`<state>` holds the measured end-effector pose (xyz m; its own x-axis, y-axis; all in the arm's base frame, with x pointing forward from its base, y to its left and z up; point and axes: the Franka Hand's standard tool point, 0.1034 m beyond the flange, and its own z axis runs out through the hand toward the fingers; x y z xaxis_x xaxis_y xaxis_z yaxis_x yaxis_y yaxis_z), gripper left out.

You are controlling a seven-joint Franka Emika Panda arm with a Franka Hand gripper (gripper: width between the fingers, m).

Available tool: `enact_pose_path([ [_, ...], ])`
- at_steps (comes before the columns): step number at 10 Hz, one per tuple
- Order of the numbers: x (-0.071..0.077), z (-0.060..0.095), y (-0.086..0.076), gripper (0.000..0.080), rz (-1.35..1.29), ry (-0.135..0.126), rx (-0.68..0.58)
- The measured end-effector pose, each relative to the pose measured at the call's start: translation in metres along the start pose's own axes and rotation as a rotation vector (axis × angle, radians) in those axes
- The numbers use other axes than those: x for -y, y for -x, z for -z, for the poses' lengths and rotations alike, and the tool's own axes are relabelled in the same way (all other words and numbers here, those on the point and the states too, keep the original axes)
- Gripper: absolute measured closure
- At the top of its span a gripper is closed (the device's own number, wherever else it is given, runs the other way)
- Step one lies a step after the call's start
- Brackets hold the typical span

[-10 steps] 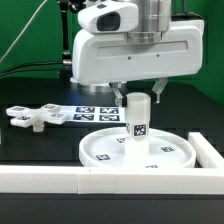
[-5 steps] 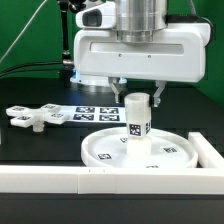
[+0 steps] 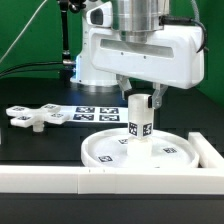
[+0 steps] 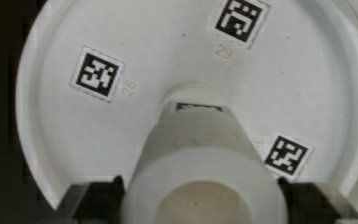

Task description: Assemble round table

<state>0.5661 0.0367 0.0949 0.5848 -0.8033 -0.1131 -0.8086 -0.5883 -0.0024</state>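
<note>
On the exterior view's left the cross (image 3: 33, 117) lies flat on the worktop (image 3: 40, 145), well apart from the rest; I judge its step is not yet due. The marker board (image 3: 92, 110) lies behind the disc (image 3: 100, 152). The disc rests rim up, so its middle is reachable, and the post (image 3: 138, 125) stands upright there. The gripper (image 3: 140, 96) hangs over the post top, jaws closed on it, one at each side. Probably it is placed so to turn the post. The wall (image 3: 60, 180) runs along the front, close to the disc, likely a stop against sliding.
</note>
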Motion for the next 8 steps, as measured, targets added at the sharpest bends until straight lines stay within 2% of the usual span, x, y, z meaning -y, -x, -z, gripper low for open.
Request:
enact_pose_path([
  [3, 0.0016, -0.0004, 0.0024, 0.0392, -0.219, -0.012, 0.017],
  [4, -0.0013, -0.0008, -0.0008, 0.0392, -0.311, -0.047, 0.036],
  [5, -0.0010, -0.0011, 0.0006, 0.0392, -0.450, -0.069, 0.057],
  [8, 0.0018, -0.0018, 0.0039, 0.0392, -0.661, -0.102, 0.076],
])
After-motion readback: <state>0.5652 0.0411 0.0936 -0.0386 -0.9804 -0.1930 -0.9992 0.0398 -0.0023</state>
